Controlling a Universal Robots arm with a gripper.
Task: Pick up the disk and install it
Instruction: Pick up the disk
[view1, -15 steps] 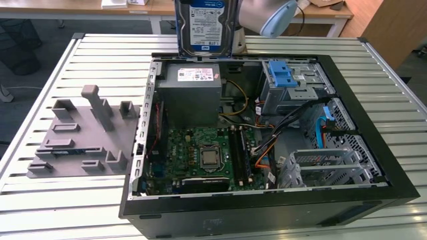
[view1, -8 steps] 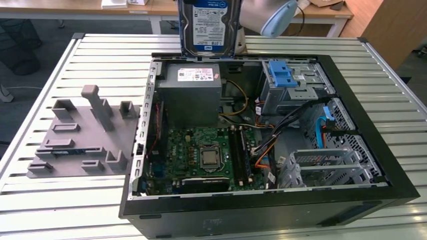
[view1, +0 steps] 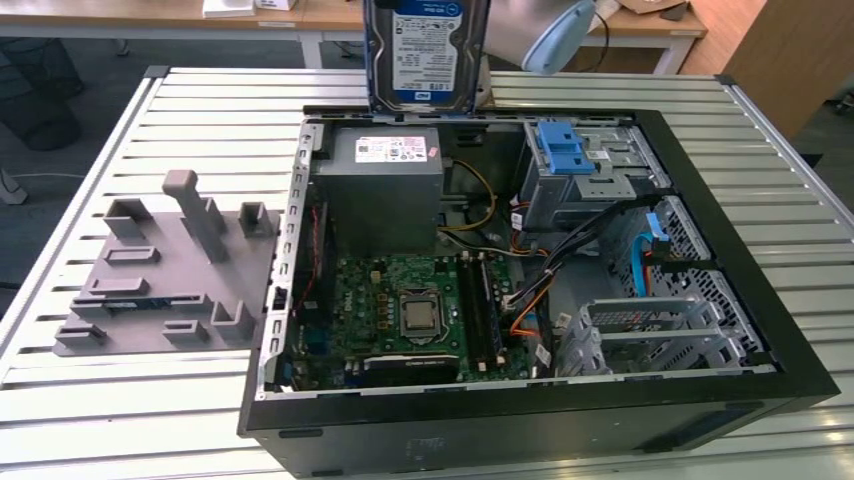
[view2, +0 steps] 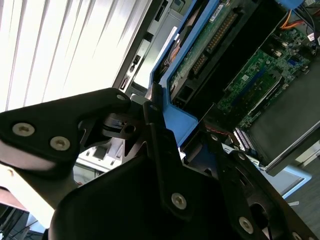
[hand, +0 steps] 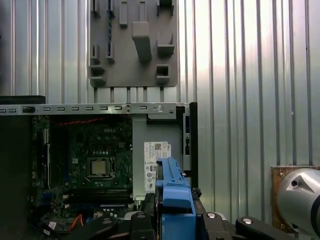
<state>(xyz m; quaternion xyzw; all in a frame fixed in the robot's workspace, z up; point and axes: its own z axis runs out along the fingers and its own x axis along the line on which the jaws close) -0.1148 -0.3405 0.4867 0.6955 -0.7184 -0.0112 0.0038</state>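
Note:
The disk (view1: 427, 55) hangs upright above the far edge of the open computer case (view1: 747, 330), its white-and-blue label facing the exterior camera. In both wrist views my gripper (view2: 181, 121) is shut on the disk's blue carrier frame (hand: 174, 192), with black fingers (view2: 159, 130) pressed on either side of it. The second wrist view shows the disk's green circuit-board underside (view2: 210, 45). Part of the arm (view1: 550, 35) shows just to the exterior view's right of the disk.
Inside the case are a grey power supply box (view1: 380, 190), a motherboard (view1: 414, 315), a drive bay with a blue carrier (view1: 567, 160) and a metal cage (view1: 654, 330). A grey fixture plate (view1: 167, 270) lies on the slatted table (view1: 120, 400) at the exterior view's left.

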